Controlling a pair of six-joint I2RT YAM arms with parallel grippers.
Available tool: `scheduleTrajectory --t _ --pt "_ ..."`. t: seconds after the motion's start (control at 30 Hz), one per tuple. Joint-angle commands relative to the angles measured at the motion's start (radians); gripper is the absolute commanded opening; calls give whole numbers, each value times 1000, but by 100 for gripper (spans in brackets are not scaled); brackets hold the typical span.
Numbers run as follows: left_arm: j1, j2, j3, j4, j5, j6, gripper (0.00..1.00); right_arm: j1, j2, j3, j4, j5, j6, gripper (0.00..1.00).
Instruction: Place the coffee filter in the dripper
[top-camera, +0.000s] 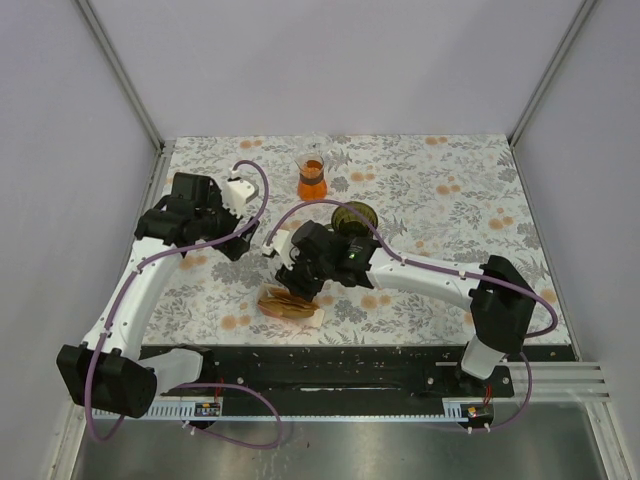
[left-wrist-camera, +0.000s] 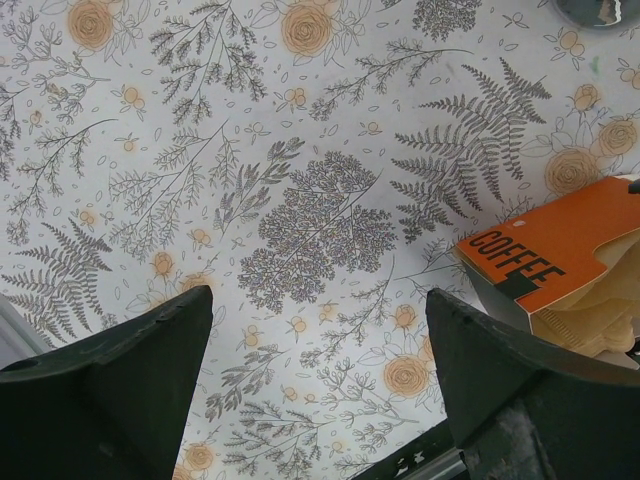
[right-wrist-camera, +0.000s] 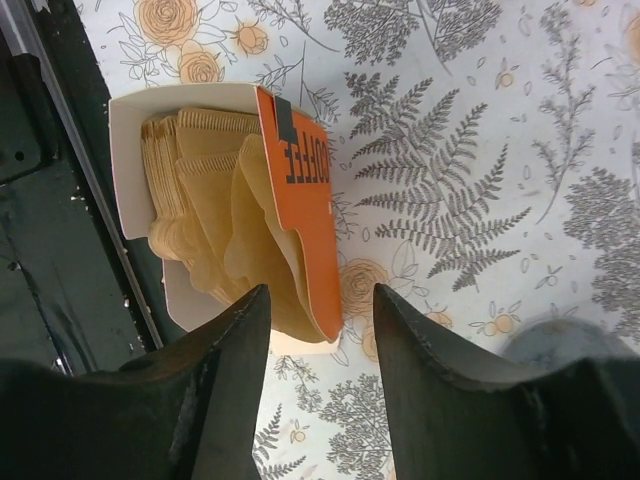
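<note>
The coffee filters (right-wrist-camera: 215, 205) are a tan stack in a white box with an orange COFFEE front (right-wrist-camera: 300, 190). The box lies near the table's front edge (top-camera: 291, 306) and also shows in the left wrist view (left-wrist-camera: 560, 265). My right gripper (right-wrist-camera: 320, 312) is closing just above the box's end, with the orange front and the nearest filters between its jaws but untouched; in the top view it is right over the box (top-camera: 293, 283). The dark olive dripper (top-camera: 352, 216) stands behind the right wrist. My left gripper (left-wrist-camera: 318, 325) is open and empty over the cloth, left of the box (top-camera: 238, 248).
A clear glass flask with orange liquid (top-camera: 312, 178) stands at the back, behind the dripper. The floral cloth (top-camera: 450, 200) covers the table. A black rail (top-camera: 330, 355) runs along the front edge, close to the box. Walls enclose the sides and back.
</note>
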Motion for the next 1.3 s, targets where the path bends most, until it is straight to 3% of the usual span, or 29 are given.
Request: scheduleTrajectory --t 0.0,0.17,0.6,0.77,1.1,1.27 --pt "11 -34 -3 45 -18 -19 91 22 17 14 41 -30 78 54" --pt "11 -38 -2 41 -10 -20 91 27 17 10 49 56 104 46" --pt "15 -37 4 35 -3 -15 91 27 69 30 41 12 120 40" --pt "15 -40 6 32 -1 -12 91 27 95 59 30 19 124 31" --pt "15 -37 9 26 2 -9 91 27 52 68 -25 -11 95 1" --pt "15 -34 11 22 5 -6 91 27 -9 66 -42 2 86 0"
